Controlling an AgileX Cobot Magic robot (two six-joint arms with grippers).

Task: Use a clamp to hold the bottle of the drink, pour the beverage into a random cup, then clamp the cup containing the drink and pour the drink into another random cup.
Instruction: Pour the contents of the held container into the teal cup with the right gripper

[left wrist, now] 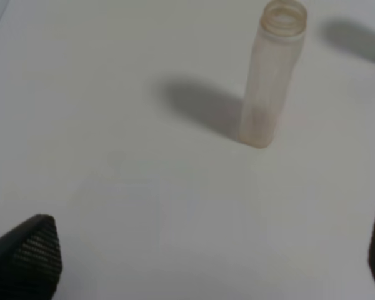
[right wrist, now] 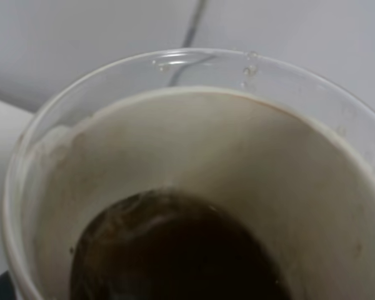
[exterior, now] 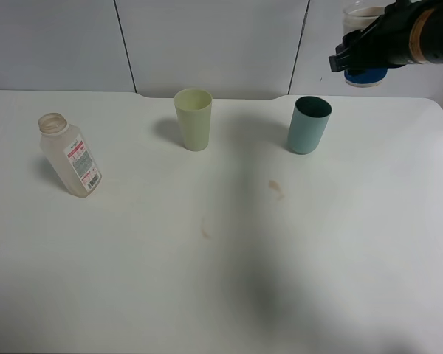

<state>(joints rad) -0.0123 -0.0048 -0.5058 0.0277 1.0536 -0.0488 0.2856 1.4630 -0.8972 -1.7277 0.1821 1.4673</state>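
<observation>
The bottle of the drink (exterior: 70, 155) stands uncapped at the table's left and looks empty; the left wrist view shows the bottle (left wrist: 269, 81) upright beyond my left gripper (left wrist: 203, 256), which is open and holds nothing. At the top right, high above the table's back edge, my right gripper (exterior: 356, 57) is shut on the blue-banded cup (exterior: 366, 76). In the right wrist view the cup (right wrist: 337, 206) holds the brown beverage (right wrist: 175, 256) in its bottom. The teal cup (exterior: 308, 125) stands upright below and to the left of the raised cup.
A pale green tumbler (exterior: 193, 118) stands at the back middle of the white table (exterior: 317, 280). Small brown stains (exterior: 275, 188) mark the tabletop near its middle. A grey panelled wall runs behind the table.
</observation>
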